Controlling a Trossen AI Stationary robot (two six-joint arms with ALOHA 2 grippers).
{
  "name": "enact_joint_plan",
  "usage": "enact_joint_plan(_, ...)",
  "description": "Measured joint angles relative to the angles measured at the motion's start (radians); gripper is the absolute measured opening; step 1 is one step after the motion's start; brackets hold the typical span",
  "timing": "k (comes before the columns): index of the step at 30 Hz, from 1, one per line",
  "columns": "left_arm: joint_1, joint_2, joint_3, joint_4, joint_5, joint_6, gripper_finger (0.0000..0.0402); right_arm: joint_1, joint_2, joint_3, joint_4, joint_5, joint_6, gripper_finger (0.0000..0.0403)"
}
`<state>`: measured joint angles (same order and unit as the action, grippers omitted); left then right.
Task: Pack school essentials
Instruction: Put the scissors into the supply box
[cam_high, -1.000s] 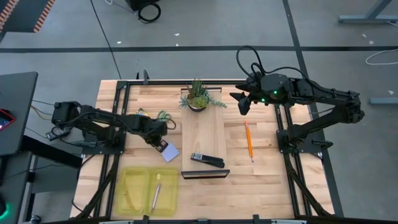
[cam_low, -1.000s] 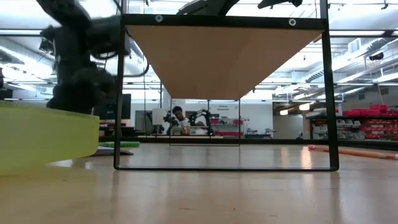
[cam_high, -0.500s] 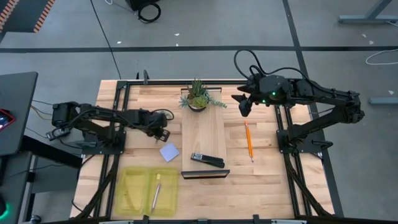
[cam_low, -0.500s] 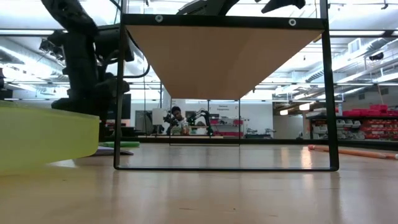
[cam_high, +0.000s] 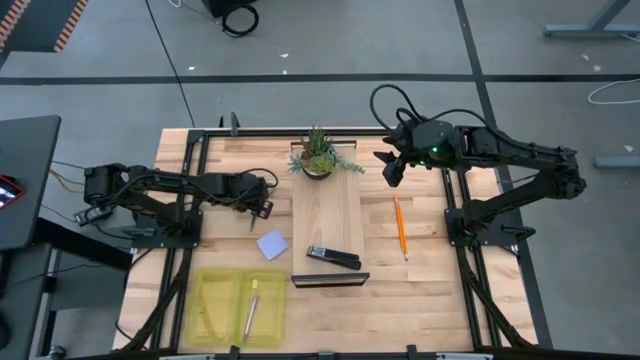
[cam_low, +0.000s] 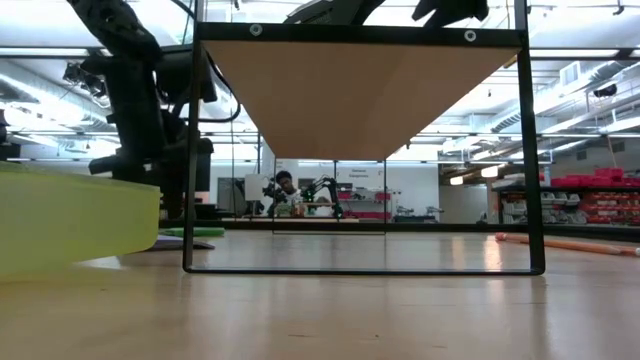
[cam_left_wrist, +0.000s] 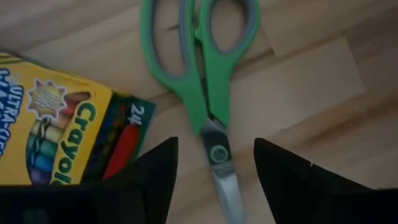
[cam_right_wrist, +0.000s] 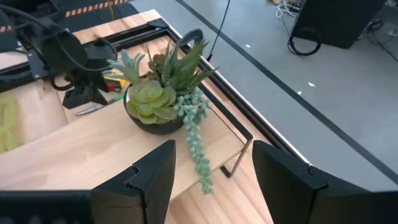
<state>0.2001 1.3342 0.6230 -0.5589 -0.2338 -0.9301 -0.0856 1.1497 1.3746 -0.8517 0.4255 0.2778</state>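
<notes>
High view: the left gripper is seen low over the pale wooden table, by the green-handled scissors near the table's far-left part. The pale blue square note pad lies flat and free on the wood, just nearer than the gripper. A translucent yellow plastic tray holds a thin silver-grey pen. An orange pencil lies right of a raised wooden board, which carries a black stapler and a small potted plant. The right gripper is held above the far right of the board.

Low view: the tray's matt yellow wall is seen at the left, the board's black metal frame in the middle.

Left wrist view: the dark fingers are spread, empty, astride the scissors' steel blades; a glossy yellow-and-green crayon box lies beside.

Right wrist view: the fingers are parted, holding nothing; the plant's fleshy leaves are seen ahead.

Since one second ago, the left gripper has moved off the note pad to the scissors; the pad has been left on the table.
</notes>
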Motion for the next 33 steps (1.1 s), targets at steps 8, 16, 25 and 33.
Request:
enact_joint_plan(8, 0.0, 0.001, -0.022, 0.08, -0.039, 0.011, 0.0186, 0.016, 0.0, -0.009, 0.069, -0.016, -0.004, 0.022)
enact_joint_plan(16, 0.0, 0.001, -0.028, 0.094, -0.105, -0.002, 0.0189, 0.018, 0.0, -0.009, 0.11, -0.022, 0.0, 0.022)
enact_joint_plan(25, 0.0, 0.075, -0.029, 0.141, -0.101, -0.055, 0.0241, 0.019, 0.0, -0.009, 0.122, -0.034, 0.009, 0.022)
enact_joint_plan(33, 0.0, 0.101, -0.03, 0.146, -0.112, -0.129, 0.0222, 0.019, 0.0, -0.009, 0.122, -0.042, 0.01, 0.022)
